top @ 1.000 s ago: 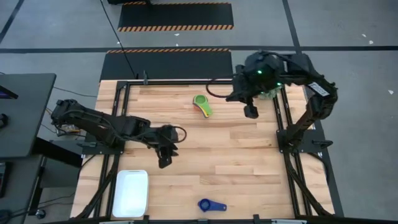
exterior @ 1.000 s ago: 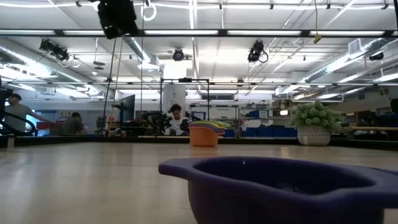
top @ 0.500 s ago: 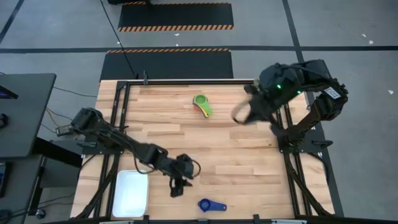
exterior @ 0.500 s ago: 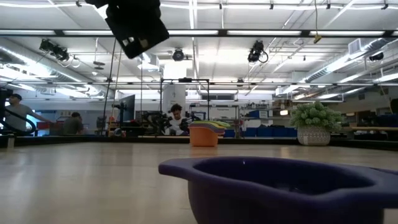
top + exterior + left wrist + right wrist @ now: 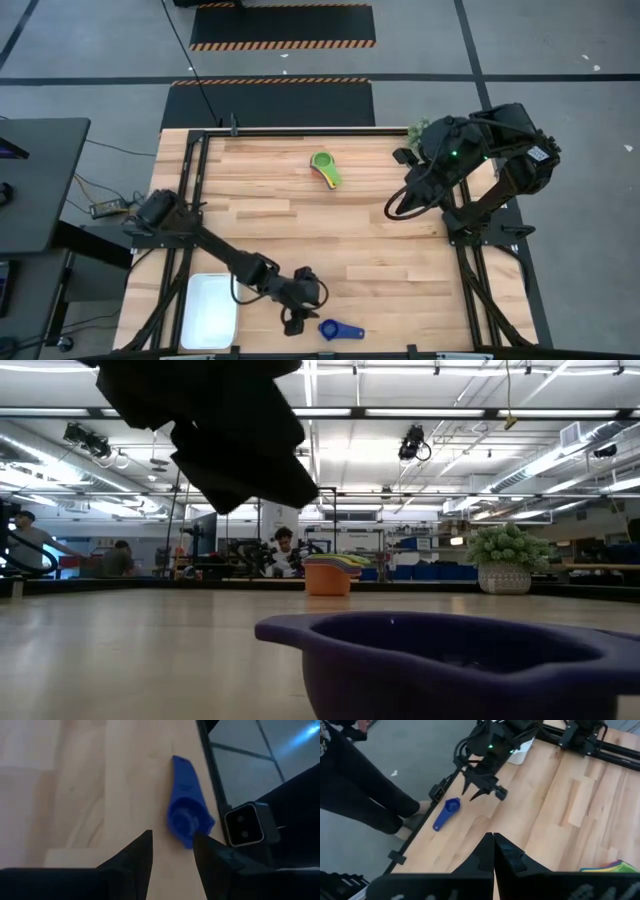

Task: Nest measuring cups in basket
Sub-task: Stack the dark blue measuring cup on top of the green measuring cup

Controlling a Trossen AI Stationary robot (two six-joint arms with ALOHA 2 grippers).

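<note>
We see the left gripper [image 5: 294, 322] low over the near edge of the tabletop [image 5: 380, 250], fingers spread and empty, with the blue cup [image 5: 340, 329] lying just beside it, toward the robot's right. They are close but apart, no contact that we can make out. In the left wrist view the blue cup [image 5: 187, 815] sits just ahead of the fingertips, offset toward one finger, not centred in the gap. Its long axis (bowl to handle) runs roughly along the near tabletop edge, with the handle pointing away from the gripper and the bowl nearest it. The left arm is clearly the nearer one.

The right gripper [image 5: 392, 212] hangs well apart, over the far right of the tabletop, fingers pressed together on nothing.

The blue cup is small, flat-handled and upright, with a round bowl. The basket [image 5: 209, 310] rests at the near left corner, empty from what we see. A stack of green, yellow and orange cups [image 5: 325, 168] sits far off near the back of the tabletop.

We judge the next move needs a small shift right to straddle the bowl.
</note>
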